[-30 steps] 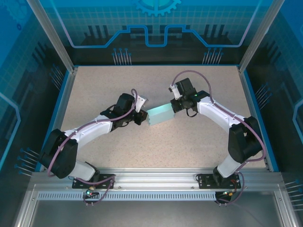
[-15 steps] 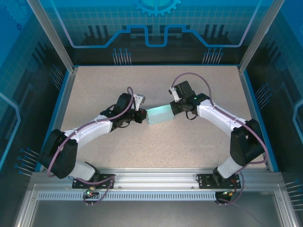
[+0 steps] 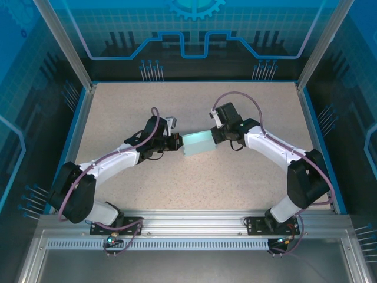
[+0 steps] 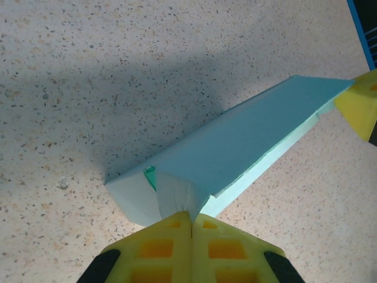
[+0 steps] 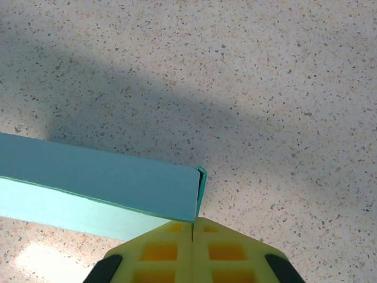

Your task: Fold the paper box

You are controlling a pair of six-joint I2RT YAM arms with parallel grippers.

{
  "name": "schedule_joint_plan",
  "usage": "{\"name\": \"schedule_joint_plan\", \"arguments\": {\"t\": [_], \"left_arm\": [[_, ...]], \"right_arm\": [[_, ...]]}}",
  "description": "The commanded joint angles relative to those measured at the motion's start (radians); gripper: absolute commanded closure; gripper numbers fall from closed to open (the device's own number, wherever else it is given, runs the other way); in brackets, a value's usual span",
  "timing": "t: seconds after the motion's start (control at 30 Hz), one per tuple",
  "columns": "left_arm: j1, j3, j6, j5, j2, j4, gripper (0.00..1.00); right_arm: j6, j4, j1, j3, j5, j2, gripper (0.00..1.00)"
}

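The paper box is a light teal, partly folded flat box in the middle of the table, held between both arms. My left gripper is at its left end. In the left wrist view the yellow fingers are shut, pinching a pale end flap of the paper box. My right gripper is at the right end. In the right wrist view its fingers are shut on the end edge of the paper box. A yellow fingertip of the right gripper touches the box's far end.
The speckled beige table is bounded by blue rails on the left and right. Both arms reach inward from the near edge.
The left gripper has closed fully on the box's end flap and its wrist has turned slightly. The right gripper has shifted a little. The box has barely moved.
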State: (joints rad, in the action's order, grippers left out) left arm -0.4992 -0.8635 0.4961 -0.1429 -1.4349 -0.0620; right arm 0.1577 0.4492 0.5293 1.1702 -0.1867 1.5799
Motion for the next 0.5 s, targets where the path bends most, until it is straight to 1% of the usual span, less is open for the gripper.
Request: {"name": "schedule_joint_plan", "arguments": {"t": [0.0,0.17,0.47], "left_arm": [[-0.003,-0.028,0.094,-0.027,0.026,0.063,0.98],[-0.003,-0.023,0.147,-0.03,0.016,0.081,0.99],[-0.003,-0.016,0.173,-0.016,0.007,0.085,0.99]], "right_arm": [[0.011,0.013,0.023,-0.024,0.006,-0.024,1.0],[0.015,0.015,0.022,-0.029,0.005,-0.027,1.0],[0.025,0.02,0.024,-0.028,0.009,-0.027,1.0]]}}
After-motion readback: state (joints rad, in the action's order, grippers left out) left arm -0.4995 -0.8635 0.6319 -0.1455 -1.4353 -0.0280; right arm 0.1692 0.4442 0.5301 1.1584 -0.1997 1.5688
